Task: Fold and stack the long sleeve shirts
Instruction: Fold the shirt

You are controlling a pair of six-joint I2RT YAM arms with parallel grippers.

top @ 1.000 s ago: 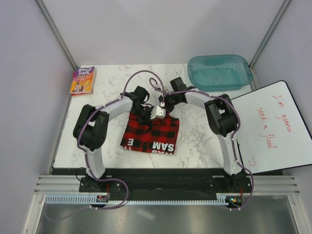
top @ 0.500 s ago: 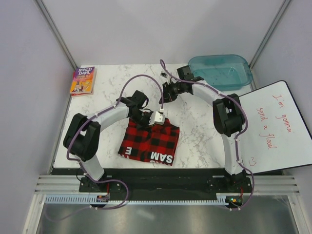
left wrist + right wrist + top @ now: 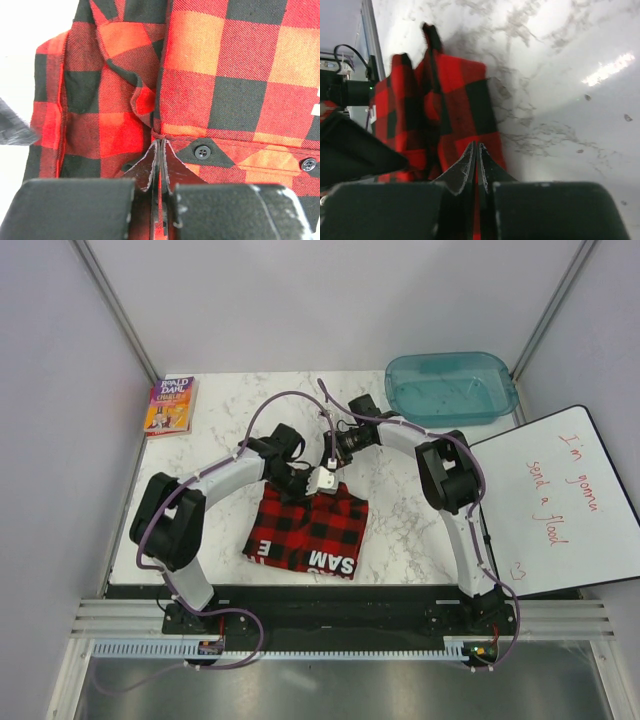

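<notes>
While left hand [image 3: 158,145] pinches the shirt [image 3: 240,95], right hand [image 3: 476,147] hovers closed.

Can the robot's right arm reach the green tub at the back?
Probably yes. The right pincer is well away from the tub, but only bare marble table lies between them, so nothing blocks the way.

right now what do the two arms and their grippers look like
Both the left arm and right arm have white links, bulky black joints and a looping lilac cable. The left gripper and right gripper have black blocky bodies with thin, scuffed tapered fingers.
</notes>
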